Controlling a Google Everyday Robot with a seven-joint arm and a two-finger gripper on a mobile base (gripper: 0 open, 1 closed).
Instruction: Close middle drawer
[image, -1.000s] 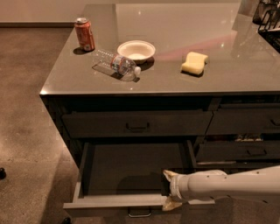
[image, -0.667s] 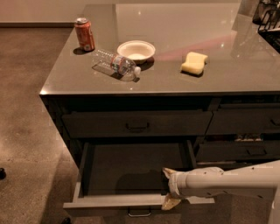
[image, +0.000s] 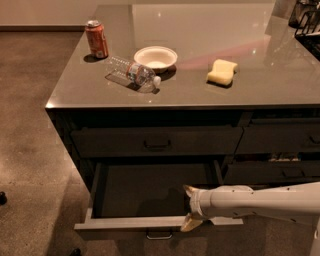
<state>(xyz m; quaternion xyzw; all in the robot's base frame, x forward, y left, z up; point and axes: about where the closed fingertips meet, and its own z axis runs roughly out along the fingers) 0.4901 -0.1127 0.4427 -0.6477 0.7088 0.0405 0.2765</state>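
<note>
Gripper (image: 187, 209): at the end of the white arm (image: 260, 202), which reaches in from the right edge of the view; it sits at the right part of the pulled-out drawer's front.
Finger spread: wide; two tan fingertips (image: 188, 190) point left, one over the tray, the other down at the front lip.
Contact: the spread tips straddle the front lip; nothing is clamped, and actual touch cannot be told.
Middle drawer (image: 125, 223): pulled far out of the cabinet, below the counter (image: 280, 75), under the closed top drawer (image: 115, 142).
Long axis: left to right across the view, parallel to the counter edge.
Facing: its front and small bar handle (image: 159, 234) face the camera; the dark tray runs back under the cabinet.
Right column: narrower dark drawers (image: 280, 141) beside it, behind the arm.
Counter items: red can (image: 96, 38) upright; clear bottle (image: 132, 73) on its side just beside a white bowl (image: 155, 57); yellow sponge (image: 222, 71) well apart to the right.
</note>
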